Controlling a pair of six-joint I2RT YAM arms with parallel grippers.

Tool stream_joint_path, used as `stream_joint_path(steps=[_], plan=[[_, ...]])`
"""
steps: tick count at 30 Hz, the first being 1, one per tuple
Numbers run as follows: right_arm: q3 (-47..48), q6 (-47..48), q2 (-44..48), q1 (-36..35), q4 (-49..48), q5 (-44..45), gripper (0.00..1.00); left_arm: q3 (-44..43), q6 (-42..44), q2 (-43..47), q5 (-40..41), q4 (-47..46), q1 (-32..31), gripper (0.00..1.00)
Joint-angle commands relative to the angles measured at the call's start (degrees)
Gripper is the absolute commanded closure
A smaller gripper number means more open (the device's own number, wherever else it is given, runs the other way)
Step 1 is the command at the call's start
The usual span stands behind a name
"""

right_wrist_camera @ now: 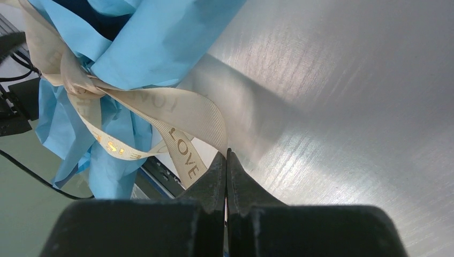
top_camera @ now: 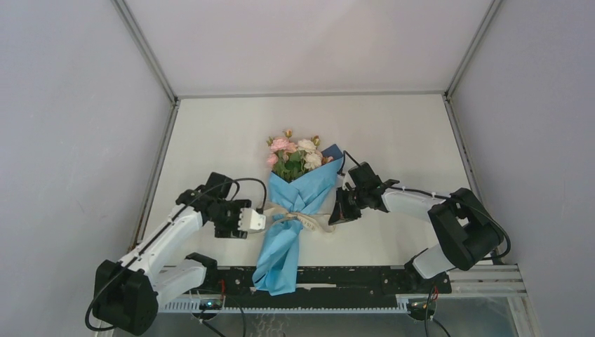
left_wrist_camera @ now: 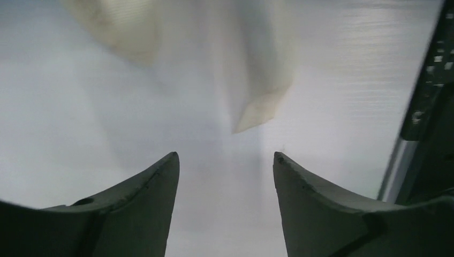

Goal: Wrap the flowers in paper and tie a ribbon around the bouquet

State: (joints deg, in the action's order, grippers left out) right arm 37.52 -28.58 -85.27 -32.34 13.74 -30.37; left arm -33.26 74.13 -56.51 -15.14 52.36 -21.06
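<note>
**Tied bouquet at frame centre**

The bouquet (top_camera: 291, 203) lies mid-frame on the worktop (top_camera: 393, 133), flowers (top_camera: 295, 154) uppermost. Its blue paper (top_camera: 281, 253) narrows downward, and a cream ribbon (top_camera: 298, 219) is knotted around its waist. The right tool (top_camera: 335, 216) is pinched shut on one ribbon tail. The left tool (top_camera: 261, 221) is open beside the other tail.

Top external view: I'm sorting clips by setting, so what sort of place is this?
Probably a lab robot test cell: plain grey walls close in a white table, and two robot arms sit on a rail at its near edge.
</note>
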Motion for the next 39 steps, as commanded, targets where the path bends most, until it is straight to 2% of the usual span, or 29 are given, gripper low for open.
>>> stream_joint_path(steps=[1, 2, 4, 8, 9, 10, 11, 12, 15, 20, 22, 23, 25, 28, 39], plan=[[1.91, 1.38, 1.57, 0.1, -0.82, -1.67, 1.0, -8.73, 2.78, -4.53, -5.9, -6.15, 4.88, 0.27], [1.92, 1.28, 1.38, 0.16, -1.1, -1.85, 1.0, -8.75, -0.2, -5.63, -7.84, -9.08, 4.85, 0.24], [1.95, 1.2, 1.09, 0.17, -1.49, -2.14, 1.0, -8.23, -0.36, -7.47, -12.02, -11.23, 3.31, 0.17], [1.94, 2.01, 1.76, 0.38, -0.42, -2.24, 0.98, -6.51, -8.07, -12.54, -9.25, -21.29, -1.91, 0.11], [1.95, 2.47, 2.19, 0.51, 0.7, -2.24, 0.88, -6.13, -7.93, -13.74, -8.83, -23.65, -1.88, 0.11], [1.93, 2.88, 2.6, 0.75, 1.77, -2.08, 0.71, -5.44, -6.89, -14.61, -8.06, -25.83, -1.89, 0.11], [1.94, 3.2, 3.09, 1.22, 2.99, -1.53, 0.59, -4.67, -5.95, -15.22, -7.14, -28.04, -1.88, 0.12], [1.95, 3.44, 3.81, 1.86, 4.65, -0.7, 0.52, -4.15, -5.37, -15.96, -6.25, -29.82, -1.88, 0.14], [1.95, 4.12, 7.4, 3.32, 9.23, 1.65, 0.43, -3.42, -3.07, -17.81, -5.89, -30.95, -1.93, 0.19], [1.94, 5.68, 10.83, -0.2, 12.93, 5.39, 0.37, -1.36, 0.52, -19.18, -3.89, -33.98, -3.91, 0.25], [1.95, 5.82, 9.19, -2.2, 13.34, 7.71, 0.36, -1.2, 0.23, -19.45, -4.66, -35.76, -3.94, 0.39], [1.99, 5.78, 8.08, -2.94, 13.11, 8.42, 0.36, -1.2, 0.02, -19.36, -5.04, -36.52, -3.91, 0.54], [2.71, 5.92, 5.79, -4.53, 12.96, 10.0, 0.36, -1.27, -0.41, -18.96, -5.48, -36.67, -3.9, 0.77], [3.66, 6.98, 3.98, -6.22, 12.54, 13.24, 0.36, -1.21, -0.74, -17.9, -5.4, -36.44, -3.9, 0.99], [5.79, 9.29, -1.98, -10.43, 8.25, 15.92, 0.39, -3.0, -4.04, -15.51, -3.43, -37.68, -3.9, 1.0]])
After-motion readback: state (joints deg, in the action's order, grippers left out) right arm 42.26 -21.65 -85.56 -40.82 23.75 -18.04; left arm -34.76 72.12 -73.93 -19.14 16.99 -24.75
